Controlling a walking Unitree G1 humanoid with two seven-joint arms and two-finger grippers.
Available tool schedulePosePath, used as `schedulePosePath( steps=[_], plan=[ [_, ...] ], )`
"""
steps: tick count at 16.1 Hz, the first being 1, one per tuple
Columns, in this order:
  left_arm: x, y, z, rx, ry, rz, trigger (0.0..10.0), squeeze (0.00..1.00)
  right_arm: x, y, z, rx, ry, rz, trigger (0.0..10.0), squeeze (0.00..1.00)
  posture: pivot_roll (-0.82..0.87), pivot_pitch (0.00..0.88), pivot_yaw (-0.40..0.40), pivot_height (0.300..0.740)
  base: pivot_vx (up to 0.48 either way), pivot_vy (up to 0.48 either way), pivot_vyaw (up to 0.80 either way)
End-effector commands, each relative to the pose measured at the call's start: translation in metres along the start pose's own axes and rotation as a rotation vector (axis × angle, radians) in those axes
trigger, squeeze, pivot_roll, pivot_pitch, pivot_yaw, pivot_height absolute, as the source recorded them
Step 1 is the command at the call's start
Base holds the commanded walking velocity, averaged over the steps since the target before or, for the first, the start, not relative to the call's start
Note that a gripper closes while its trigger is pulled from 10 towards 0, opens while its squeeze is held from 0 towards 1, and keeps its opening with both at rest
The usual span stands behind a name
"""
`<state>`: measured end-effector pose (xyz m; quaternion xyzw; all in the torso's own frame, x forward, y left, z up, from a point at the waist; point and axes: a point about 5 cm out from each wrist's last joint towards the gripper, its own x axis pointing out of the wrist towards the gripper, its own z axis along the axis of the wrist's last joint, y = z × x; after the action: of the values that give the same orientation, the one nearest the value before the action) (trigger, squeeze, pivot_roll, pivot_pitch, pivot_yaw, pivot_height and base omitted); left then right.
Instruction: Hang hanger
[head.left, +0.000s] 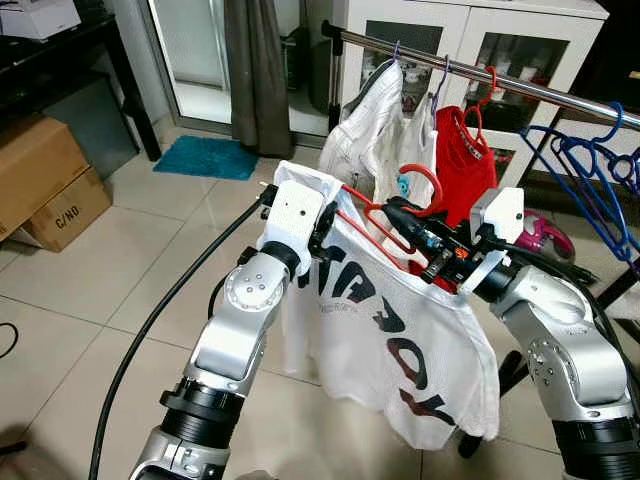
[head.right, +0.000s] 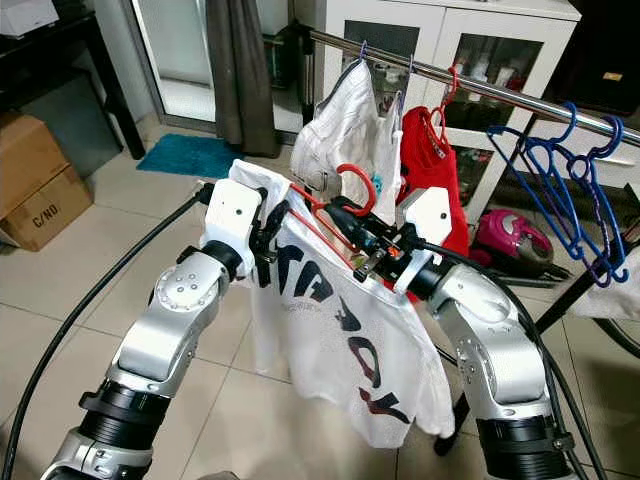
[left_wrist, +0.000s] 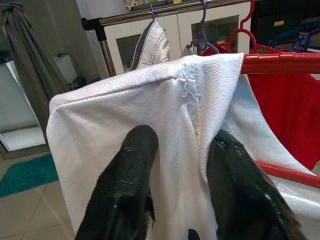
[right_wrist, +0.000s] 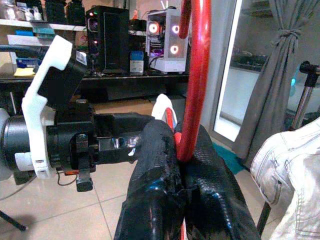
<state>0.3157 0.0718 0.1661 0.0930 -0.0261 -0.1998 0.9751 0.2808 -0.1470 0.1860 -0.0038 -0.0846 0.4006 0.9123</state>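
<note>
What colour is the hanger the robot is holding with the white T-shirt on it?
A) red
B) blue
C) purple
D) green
A: the right gripper is shut on the neck of a red hanger that carries the white T-shirt, while the left gripper is open at the shirt's shoulder.

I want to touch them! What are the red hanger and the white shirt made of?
The glossy red hanger, shut in the right pincer, looks like smooth plastic or coated wire. The white printed T-shirt, in front of the open left pincer, looks like soft knit fabric: ribbed weave, stitched seam.
</note>
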Motion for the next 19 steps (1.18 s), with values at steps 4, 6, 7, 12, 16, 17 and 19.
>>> schedulePosePath(
  steps=[4,6,7,12,16,17,19],
  plan=[
    [0.001,0.004,0.001,0.001,-0.001,0.02,0.0,0.0,0.0,-0.004,0.009,-0.03,-0.038,-0.004,0.0,0.0,-0.01,0.0,0.014,0.74,0.0,0.0,0.0],
    [0.001,0.006,0.001,0.002,0.001,0.026,0.0,0.0,-0.001,-0.005,0.008,-0.03,-0.035,-0.006,0.0,0.0,-0.01,0.0,0.014,0.74,0.0,0.0,0.0],
    [0.001,0.007,0.001,0.002,0.002,0.027,0.0,0.0,-0.001,-0.005,0.008,-0.031,-0.035,-0.006,0.0,0.0,-0.01,0.0,0.014,0.74,0.0,0.0,0.0],
    [0.002,0.012,0.0,0.002,0.013,0.04,0.0,0.0,-0.002,-0.005,0.007,-0.041,-0.025,-0.01,0.0,0.0,0.0,0.0,0.018,0.74,0.0,0.0,0.0],
    [0.005,0.026,0.015,0.018,-0.043,0.032,0.0,0.0,-0.004,-0.004,-0.008,-0.097,0.093,-0.012,0.0,0.0,0.0,0.0,0.017,0.74,0.0,0.0,0.0],
    [0.007,0.031,0.023,0.026,-0.069,0.026,0.0,0.0,-0.006,-0.003,-0.016,-0.123,0.149,-0.012,0.0,0.0,0.0,0.0,0.019,0.74,0.0,0.0,0.0],
    [0.009,0.038,0.037,0.037,-0.101,0.002,0.0,0.0,-0.01,-0.004,-0.027,-0.148,0.225,-0.019,0.0,0.0,0.0,0.0,0.02,0.74,0.0,0.0,0.0]
  ],
)
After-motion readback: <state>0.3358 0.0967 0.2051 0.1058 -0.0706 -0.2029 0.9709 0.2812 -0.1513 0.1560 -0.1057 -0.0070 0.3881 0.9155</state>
